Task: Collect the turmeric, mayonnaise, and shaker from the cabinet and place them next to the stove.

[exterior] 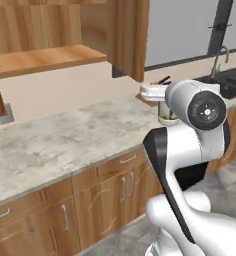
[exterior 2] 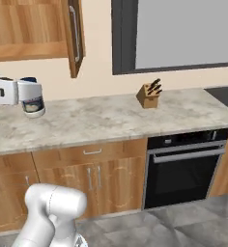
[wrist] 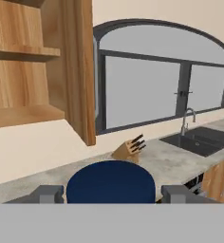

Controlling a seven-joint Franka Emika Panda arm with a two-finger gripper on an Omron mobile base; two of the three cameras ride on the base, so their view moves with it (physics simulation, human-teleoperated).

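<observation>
Here the mayonnaise [exterior 2: 33, 97], a white jar with a dark blue lid and a dark label band, is held between the two fingers of the gripper [exterior 2: 31, 99], above the marbled grey counter [exterior 2: 116, 118] and clear of it. In the hand view the blue lid [wrist: 111, 182] is seen from above, with one grey finger [wrist: 47, 193] on either side of it, so the jaws are closed against the jar's sides rather than spread free. In the left base view the jar's lower part [exterior: 168, 113] is seen below the white hand, the rest being hidden by the arm.

The cabinet [exterior: 50, 35] is mounted on the wall above the counter, its door [exterior 2: 75, 36] swung open, the grey bar handle [exterior 2: 76, 33] running down it. Its wooden shelf [exterior: 47, 59] is seen bare of jars where visible. A wooden knife block [exterior 2: 149, 94] stands farther along the counter, well apart from the jar, below a large window [wrist: 147, 80]. A dark sink [wrist: 199, 140] with a curved tap [wrist: 188, 119] lies beyond the block. A black oven [exterior 2: 186, 169] is built in beneath the counter.
</observation>
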